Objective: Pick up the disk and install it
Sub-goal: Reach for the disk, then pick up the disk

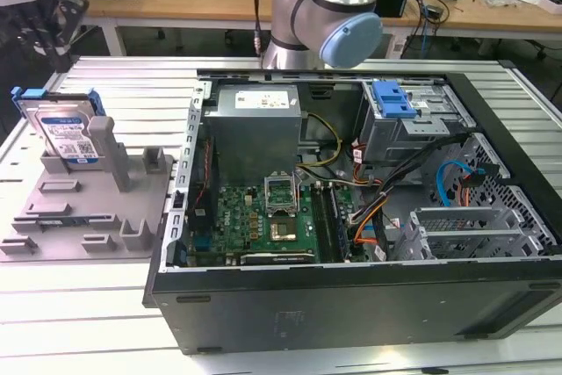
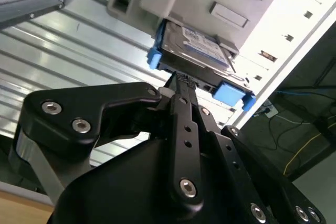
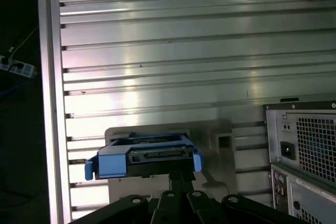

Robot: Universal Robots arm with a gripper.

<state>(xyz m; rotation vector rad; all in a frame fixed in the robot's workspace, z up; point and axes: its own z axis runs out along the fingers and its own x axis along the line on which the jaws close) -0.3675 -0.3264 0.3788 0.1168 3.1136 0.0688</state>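
At the exterior view's left, the disk (image 1: 66,129) stands upright in the fixture plate (image 1: 88,217); end effector (image 3: 181,174) closed together, empty.

Slatted aluminium table (image 1: 88,305), grey fixture plate (image 1: 79,217) lying on it, open computer case (image 1: 351,305) alongside

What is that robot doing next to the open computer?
The robot arm has the job of picking up a disk and fitting it into the computer. Right now the disk stands upright in a grey holder on the table, at the exterior view's left, beside the computer. Nothing is holding it. In both wrist views the gripper points toward the disk.
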